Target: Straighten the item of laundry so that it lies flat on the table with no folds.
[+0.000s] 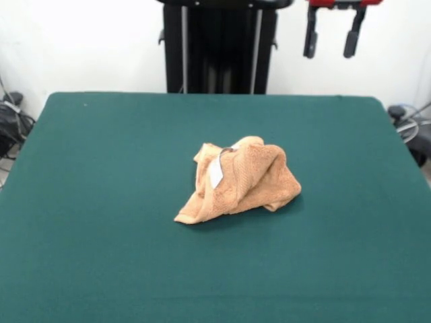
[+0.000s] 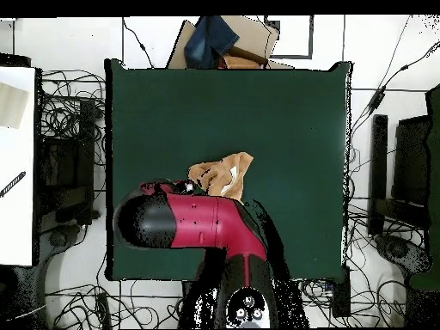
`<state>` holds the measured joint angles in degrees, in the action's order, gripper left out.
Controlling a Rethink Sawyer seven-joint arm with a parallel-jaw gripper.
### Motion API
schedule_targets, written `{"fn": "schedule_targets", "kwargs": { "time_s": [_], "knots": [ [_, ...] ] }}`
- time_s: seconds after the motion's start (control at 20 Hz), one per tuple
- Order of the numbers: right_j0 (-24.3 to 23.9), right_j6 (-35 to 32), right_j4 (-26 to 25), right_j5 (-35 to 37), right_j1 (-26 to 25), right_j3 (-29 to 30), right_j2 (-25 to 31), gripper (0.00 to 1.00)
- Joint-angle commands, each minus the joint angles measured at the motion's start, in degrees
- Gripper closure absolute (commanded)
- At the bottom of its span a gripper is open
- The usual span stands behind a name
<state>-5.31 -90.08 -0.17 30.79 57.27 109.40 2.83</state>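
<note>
from the front, we found the crumpled orange-tan terry-cloth towel (image 1: 237, 180) heaped just off the middle of the broad dark green felt-topped table (image 1: 101, 202), its small white label (image 1: 215, 172) showing at nine o'clock on the heap. the red and black two-fingered gripper (image 1: 333, 35) hung high at about one o'clock from the towel, well apart from it, fingers spread and empty.

from overhead, the red and black arm (image 2: 198, 223) crossed the table's lower part and hid the towel's six o'clock edge.

we judged no straightening begun; the next move called for coming down on a free corner, pinching it and drawing it outward.
</note>
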Motion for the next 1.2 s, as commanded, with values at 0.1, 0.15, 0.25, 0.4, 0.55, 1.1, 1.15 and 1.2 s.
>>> {"fn": "schedule_targets", "kwargs": {
  "time_s": [0.1,0.15,0.25,0.4,0.55,1.1,1.15,1.2],
  "knots": [
    [-3.0,-8.1,2.0,-5.3,-6.5,0.0,4.1,0.00],
    [-3.4,-7.9,2.0,-5.7,-6.9,-0.1,4.5,0.00],
    [-4.0,-7.5,1.6,-6.5,-8.0,-0.7,5.0,0.00],
    [-5.5,-6.4,1.2,-8.0,-10.1,-1.5,6.1,0.00],
    [-6.4,-5.6,0.8,-8.2,-10.9,-2.1,6.7,0.00],
    [-3.8,-6.4,0.8,0.7,-6.1,-4.8,4.1,0.00],
    [-3.4,-6.5,0.6,1.6,-5.7,-5.2,3.7,0.00],
    [-3.1,-6.6,0.6,1.9,-5.4,-5.5,3.5,0.00]
  ]
}}
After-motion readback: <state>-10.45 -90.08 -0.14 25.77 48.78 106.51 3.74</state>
